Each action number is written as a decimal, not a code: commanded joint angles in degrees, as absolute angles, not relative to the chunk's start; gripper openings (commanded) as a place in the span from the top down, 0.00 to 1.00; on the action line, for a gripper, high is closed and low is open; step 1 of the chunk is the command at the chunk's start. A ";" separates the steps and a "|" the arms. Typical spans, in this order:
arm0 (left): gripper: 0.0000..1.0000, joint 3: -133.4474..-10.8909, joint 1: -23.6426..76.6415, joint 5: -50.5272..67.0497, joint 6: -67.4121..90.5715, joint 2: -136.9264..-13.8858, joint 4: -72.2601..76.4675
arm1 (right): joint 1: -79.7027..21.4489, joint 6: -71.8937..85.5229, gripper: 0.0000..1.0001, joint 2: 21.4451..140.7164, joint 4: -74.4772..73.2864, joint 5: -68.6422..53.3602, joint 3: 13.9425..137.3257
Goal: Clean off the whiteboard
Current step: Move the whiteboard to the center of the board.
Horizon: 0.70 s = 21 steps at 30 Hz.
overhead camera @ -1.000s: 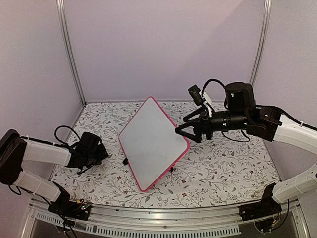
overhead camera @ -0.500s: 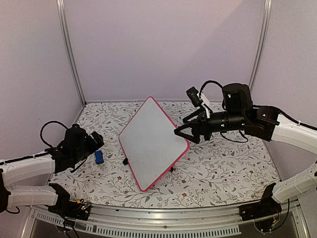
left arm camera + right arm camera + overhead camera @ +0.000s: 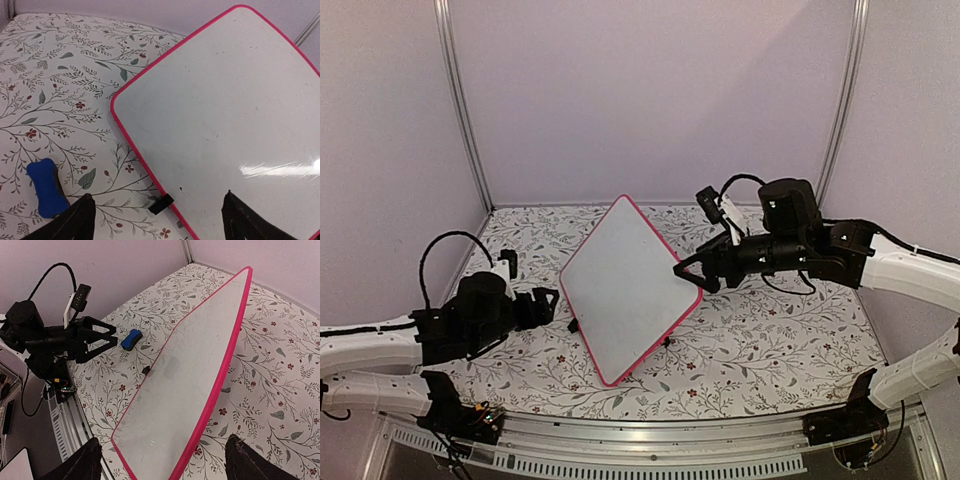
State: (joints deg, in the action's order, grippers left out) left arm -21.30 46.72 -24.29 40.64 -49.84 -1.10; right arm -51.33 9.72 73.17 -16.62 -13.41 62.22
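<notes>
**Board.** The board [image 3: 628,290] stands at mid-tabletop, propped at a tilt with its white face turned up and toward the near side. In the top view it reads as a diamond, with one corner toward the back wall and the opposite corner toward the near edge. Its sides look about equal there, so the long axis cannot be told. A black foot [image 3: 574,325] shows at each of the two near edges. The face carries no writing, only faint specks and a glare streak.

**Grippers.** The left gripper [image 3: 551,304] hangs just left of the board's left corner, fingers [image 3: 80,220] spread wide and holding nothing. The right gripper [image 3: 690,275] sits at the board's right corner, also spread wide with nothing clamped. Whether it touches the frame cannot be told.

**Surroundings.** The tabletop [image 3: 770,340] has a white cover printed with grey leaves and small red flowers. The walls [image 3: 650,100] are pale lilac, with metal posts [image 3: 460,100] at the rear corners.

**View differences.** A blue eraser [image 3: 46,187] lies on the tabletop left of the board. It appears in both wrist views, while the left arm hides it in the top view. The right wrist view looks along the board's face at a low angle and takes in the left gripper beyond it.
</notes>
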 commanded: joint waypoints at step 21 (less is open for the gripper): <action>0.27 -19.85 61.12 -34.79 40.66 -62.57 6.56 | -52.30 29.12 0.85 69.79 -8.88 -13.24 51.22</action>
State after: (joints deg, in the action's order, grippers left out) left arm -18.09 59.64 -32.27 40.34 -61.41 5.10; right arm -51.88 25.78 71.13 -8.84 -12.69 49.98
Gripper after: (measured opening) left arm 0.731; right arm 0.239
